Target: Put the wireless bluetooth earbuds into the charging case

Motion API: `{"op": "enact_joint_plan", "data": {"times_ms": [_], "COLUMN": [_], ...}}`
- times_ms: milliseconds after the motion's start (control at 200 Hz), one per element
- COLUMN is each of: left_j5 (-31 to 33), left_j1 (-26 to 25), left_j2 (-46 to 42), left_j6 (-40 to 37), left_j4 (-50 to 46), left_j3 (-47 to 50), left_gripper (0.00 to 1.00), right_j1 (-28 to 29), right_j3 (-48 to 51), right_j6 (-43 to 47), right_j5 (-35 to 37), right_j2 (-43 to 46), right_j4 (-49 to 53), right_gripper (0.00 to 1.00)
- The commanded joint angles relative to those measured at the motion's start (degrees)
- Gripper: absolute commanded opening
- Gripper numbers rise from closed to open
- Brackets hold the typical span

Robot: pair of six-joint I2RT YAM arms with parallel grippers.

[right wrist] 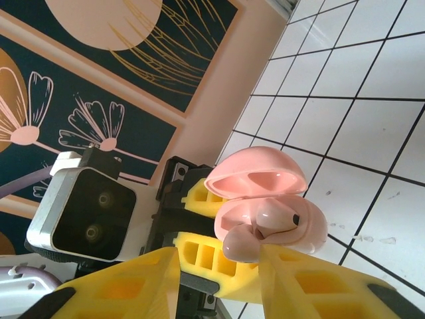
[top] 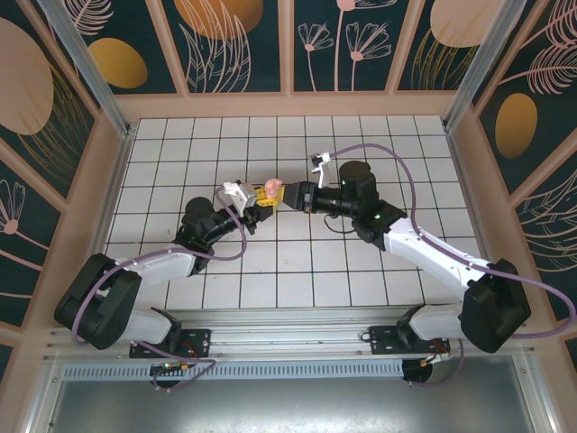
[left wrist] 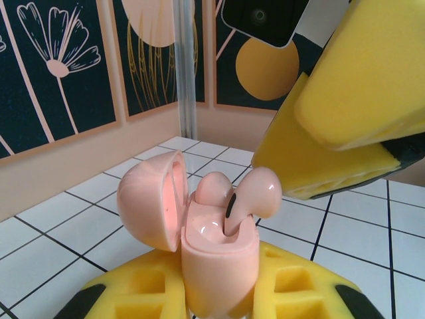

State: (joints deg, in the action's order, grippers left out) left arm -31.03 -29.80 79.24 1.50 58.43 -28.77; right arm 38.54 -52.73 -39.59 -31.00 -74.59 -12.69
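Left claw (top: 262,199) clamped shut on charging case (left wrist: 216,256), yellow foam pads (left wrist: 302,287) squeezing the lower body from both sides. Held upright and apparently raised off the white-tiled counter (top: 361,135), mouth up and turned toward the other arm, likely to present the sockets for loading. Lid (left wrist: 149,199) swung wide open to one side, out of the way.

Right claw (right wrist: 220,258) partly open, nothing clamped between its pads. Tips just beside the case mouth, one pad close against or touching a bud; cannot tell which.

Wireless bluetooth earbuds (right wrist: 269,222) both at the case. Far bud (left wrist: 212,189) low in its socket, looks seated. Near bud (left wrist: 257,191) stem down in the socket, head sticking up and tilted outward, not fully home.

Judged: right claw placed to press that bud down, case braced by the left arm to take the push. Off-axis push could pop the bud out.

No brand, label or readable writing on case, buds, pads or floral wall panels (top: 225,45).
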Motion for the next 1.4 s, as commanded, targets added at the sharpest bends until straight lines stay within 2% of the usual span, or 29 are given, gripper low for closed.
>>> {"op": "enact_joint_plan", "data": {"times_ms": [0, 946, 1271, 1396], "left_j5": [-0.6, -0.6, -0.8, -0.7], "left_j1": [-0.4, -0.4, -0.4, -0.4], "left_j2": [-1.3, -1.3, -1.1, -1.1], "left_j6": [-0.9, -1.2, -1.2, -1.1], "left_j4": [0.4, 0.0, 0.1, 0.1], "left_j3": [-0.9, -1.4, -1.5, -1.5], "left_gripper": [0.07, 0.07, 0.07, 0.07], "right_j1": [-0.4, 1.1, 0.4, -0.2], "right_j3": [-0.2, -2.6, -1.1, -0.5], "right_j6": [-0.5, -0.7, 0.4, 0.8], "right_j5": [-1.2, -2.8, -0.6, -0.3], "right_j2": [-0.7, -3.5, 0.2, 1.7], "right_j4": [-2.5, -4.3, 0.6, 1.8], "right_gripper": [0.36, 0.27, 0.4, 0.41]}}
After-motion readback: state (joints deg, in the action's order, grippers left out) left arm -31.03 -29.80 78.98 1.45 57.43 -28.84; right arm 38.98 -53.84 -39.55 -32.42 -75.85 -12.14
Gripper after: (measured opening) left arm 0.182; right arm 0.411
